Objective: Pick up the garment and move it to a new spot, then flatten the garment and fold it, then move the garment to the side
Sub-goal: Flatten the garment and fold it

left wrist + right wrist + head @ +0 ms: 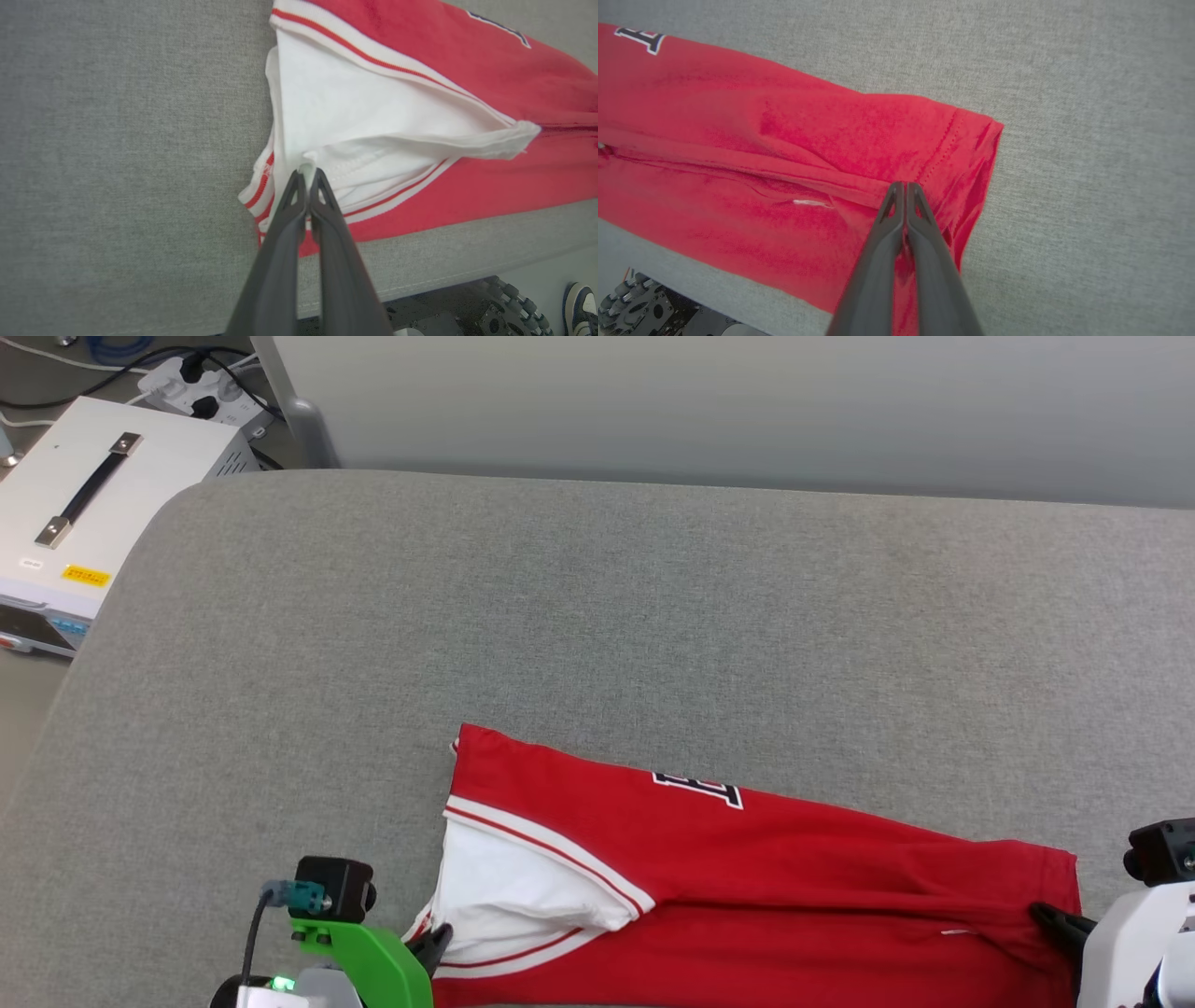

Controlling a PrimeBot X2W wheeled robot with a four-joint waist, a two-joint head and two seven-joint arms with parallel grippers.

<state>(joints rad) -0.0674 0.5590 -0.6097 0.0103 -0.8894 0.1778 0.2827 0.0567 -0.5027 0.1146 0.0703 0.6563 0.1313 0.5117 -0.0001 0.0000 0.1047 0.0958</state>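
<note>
Since the garment (747, 859) is doubled over lengthwise, most of its chest lettering (698, 789) is hidden. Only a scrap of one black-and-white letter peeks out at the fold, and the head view cuts off the shirt's lower edge. It lies as a long red band along the near edge of the grey cushion (597, 616), running from about the middle towards the near right corner.

The left gripper (307, 173) comes in low from the near edge with its dark fingers pressed together, pinching the white sleeve by the striped trim. The right gripper (905, 185) reaches in at the hem end, fingers squeezed tight on the red fabric just beside the stitched hem.

The shirt is soft and wrinkly, and the cushion is a coarse woven weave. There's a white box (84, 504) with a black handle off the far left corner.
</note>
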